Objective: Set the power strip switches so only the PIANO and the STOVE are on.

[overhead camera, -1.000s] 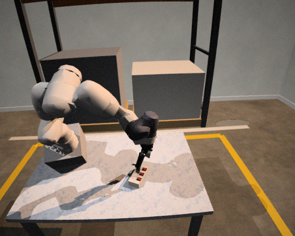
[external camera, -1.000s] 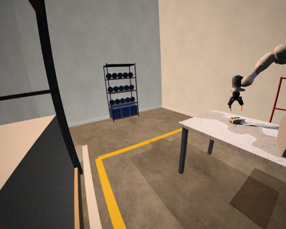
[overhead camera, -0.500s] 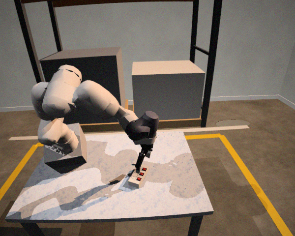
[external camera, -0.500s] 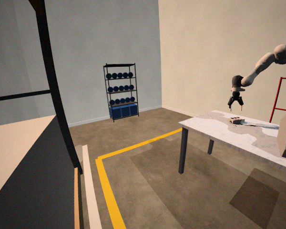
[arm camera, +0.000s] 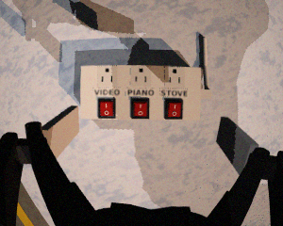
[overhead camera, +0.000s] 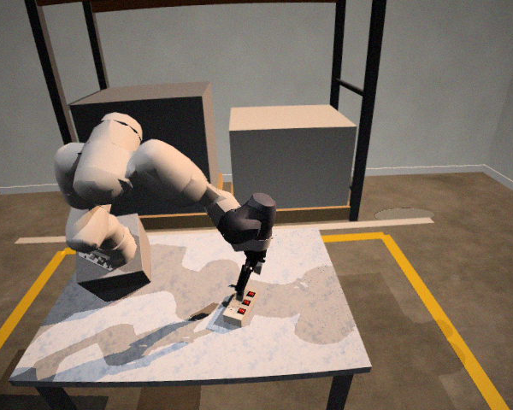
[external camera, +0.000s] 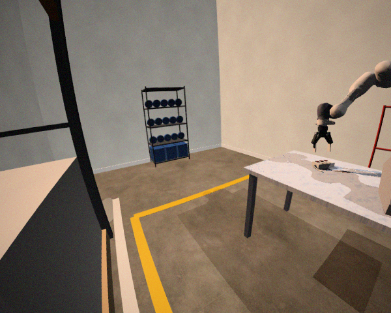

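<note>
A beige power strip (overhead camera: 240,307) (external camera: 322,164) (arm camera: 141,82) lies flat and face up on the mottled table (overhead camera: 291,353) (external camera: 290,171). In the wrist view it carries three red rocker switches labelled VIDEO (arm camera: 107,108), PIANO (arm camera: 141,108) and STOVE (arm camera: 174,108). All three look alike, and I cannot tell which are on. My gripper (overhead camera: 241,286) (external camera: 322,147) (arm camera: 149,124) is open wide and empty. It points straight down and hangs a little above the strip, touching nothing.
The arm's grey base block (overhead camera: 115,269) stands on the table's back left. Two large crates (overhead camera: 159,123) (overhead camera: 291,154) sit in a dark rack behind the table. A shelf of blue items (external camera: 165,124) and a red ladder (external camera: 379,134) stand by the walls.
</note>
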`<state>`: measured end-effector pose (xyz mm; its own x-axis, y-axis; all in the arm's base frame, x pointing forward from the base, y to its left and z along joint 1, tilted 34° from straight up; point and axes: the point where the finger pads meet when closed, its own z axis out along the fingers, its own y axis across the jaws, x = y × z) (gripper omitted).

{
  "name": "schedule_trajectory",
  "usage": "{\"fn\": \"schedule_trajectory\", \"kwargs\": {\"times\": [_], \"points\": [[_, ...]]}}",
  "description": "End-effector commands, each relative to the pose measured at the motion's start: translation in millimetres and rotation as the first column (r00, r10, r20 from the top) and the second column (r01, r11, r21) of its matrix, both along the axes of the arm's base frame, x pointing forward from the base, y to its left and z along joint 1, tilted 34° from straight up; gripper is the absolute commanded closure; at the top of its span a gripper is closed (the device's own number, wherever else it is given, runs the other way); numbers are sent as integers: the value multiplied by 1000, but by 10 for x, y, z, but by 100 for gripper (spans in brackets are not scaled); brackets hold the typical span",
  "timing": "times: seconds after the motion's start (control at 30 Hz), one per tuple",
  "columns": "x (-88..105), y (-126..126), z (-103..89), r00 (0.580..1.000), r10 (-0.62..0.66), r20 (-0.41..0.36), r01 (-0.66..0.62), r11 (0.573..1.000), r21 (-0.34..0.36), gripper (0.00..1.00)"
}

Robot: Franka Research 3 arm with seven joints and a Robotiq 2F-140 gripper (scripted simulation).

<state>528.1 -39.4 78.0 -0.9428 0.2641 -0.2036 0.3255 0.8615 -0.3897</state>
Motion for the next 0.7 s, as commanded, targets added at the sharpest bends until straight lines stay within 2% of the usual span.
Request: {"fn": "schedule_trajectory", "kwargs": {"times": [0.0,0.3,0.37,0.43,0.47,0.5,0.57,0.67], "points": [[1,-5,1,1000,-6,2,6,1000,-2,0],[-7,5,3,1000,6,-1,-6,1000,-2,0],[-139,77,49,995,101,-19,-102,994,-32,0],[-402,209,125,956,286,-61,-291,952,-90,0],[-527,267,154,939,335,-75,-342,934,-106,0],[-527,267,154,925,370,-85,-378,918,-116,0],[-660,326,180,883,455,-112,-468,872,-141,0],[-668,329,182,881,460,-114,-473,869,-143,0]]}}
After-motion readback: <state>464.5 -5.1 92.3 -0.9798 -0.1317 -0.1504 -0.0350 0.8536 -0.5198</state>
